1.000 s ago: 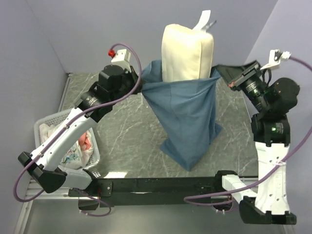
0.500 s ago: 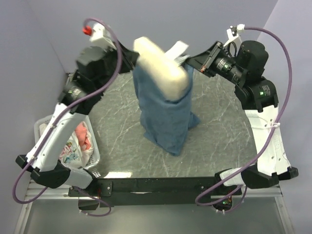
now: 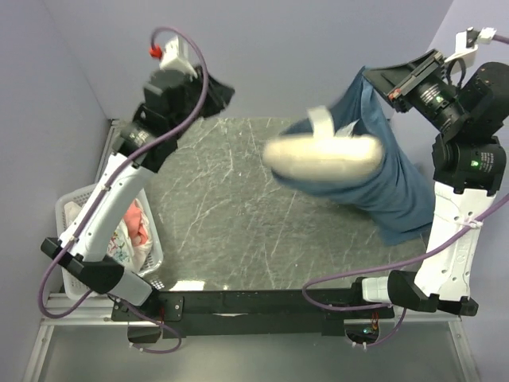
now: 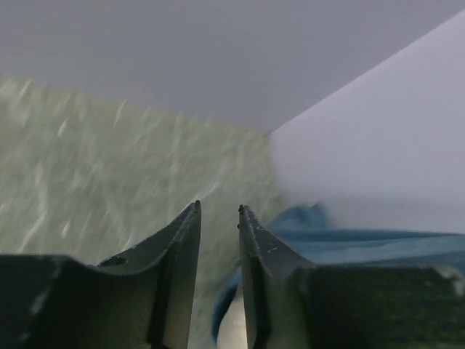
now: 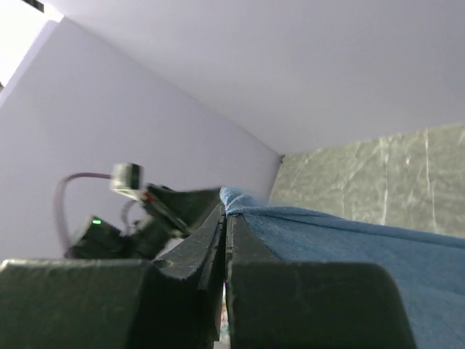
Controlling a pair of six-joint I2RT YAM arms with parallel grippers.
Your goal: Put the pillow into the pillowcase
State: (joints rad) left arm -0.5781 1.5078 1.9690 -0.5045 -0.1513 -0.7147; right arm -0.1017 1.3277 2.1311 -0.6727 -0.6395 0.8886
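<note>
The cream-white pillow (image 3: 322, 159) lies sideways and blurred over the middle right of the table, its right end inside the blue pillowcase (image 3: 394, 187); a white tag (image 3: 322, 121) sticks up from it. My right gripper (image 3: 371, 76) is raised at the back right and shut on the pillowcase's edge (image 5: 240, 202); the cloth hangs down from it. My left gripper (image 3: 221, 91) is raised at the back left, apart from the cloth, open and empty. In the left wrist view the gripper (image 4: 219, 209) has a narrow gap, with the blue cloth (image 4: 349, 240) lower right.
A white basket (image 3: 71, 208) with clothes stands at the left table edge under the left arm. Purple walls close the back and both sides. The left arm (image 5: 138, 211) shows blurred in the right wrist view.
The left gripper has let go of the pillowcase and pulled back. The right gripper swung right and up with the pillowcase, and the pillow tipped from upright to sideways, moving right.
</note>
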